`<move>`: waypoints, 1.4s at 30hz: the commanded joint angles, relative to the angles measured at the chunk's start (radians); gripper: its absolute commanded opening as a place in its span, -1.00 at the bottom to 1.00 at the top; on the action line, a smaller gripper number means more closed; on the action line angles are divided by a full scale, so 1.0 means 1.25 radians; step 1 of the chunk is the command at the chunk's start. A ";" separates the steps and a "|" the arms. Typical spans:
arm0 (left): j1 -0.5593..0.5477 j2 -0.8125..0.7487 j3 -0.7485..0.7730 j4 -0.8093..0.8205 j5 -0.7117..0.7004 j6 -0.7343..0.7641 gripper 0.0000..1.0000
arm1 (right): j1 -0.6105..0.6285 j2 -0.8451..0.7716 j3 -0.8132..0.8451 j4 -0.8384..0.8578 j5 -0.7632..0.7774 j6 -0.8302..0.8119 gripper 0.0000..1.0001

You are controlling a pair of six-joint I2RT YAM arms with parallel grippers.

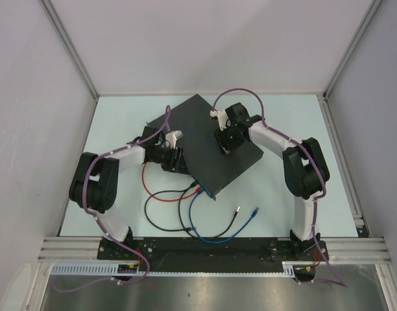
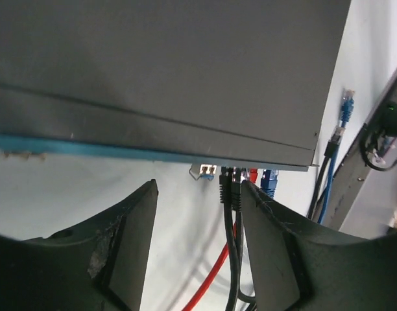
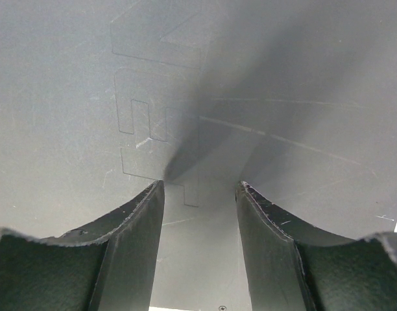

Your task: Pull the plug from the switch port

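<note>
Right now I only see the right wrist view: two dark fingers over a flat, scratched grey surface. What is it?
Observer: The top of a large flat dark grey switch box, lying askew.
Operator: Anything plugged in?
Observer: Yes: a black plug, a red plug and a blue plug sit in its blue-teal edge.
Operator: And the other arm?
Observer: The left gripper is open, facing those plugs, gripping none.

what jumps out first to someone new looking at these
The dark grey switch lies askew on the pale table. Red, black and blue cables trail from its blue edge toward the near side. The left gripper hovers open at the plugs, the right gripper over the top.
</note>
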 commanded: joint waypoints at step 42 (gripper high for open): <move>-0.020 0.119 0.083 -0.042 0.066 0.138 0.03 | 0.011 0.027 -0.004 -0.027 0.006 -0.014 0.08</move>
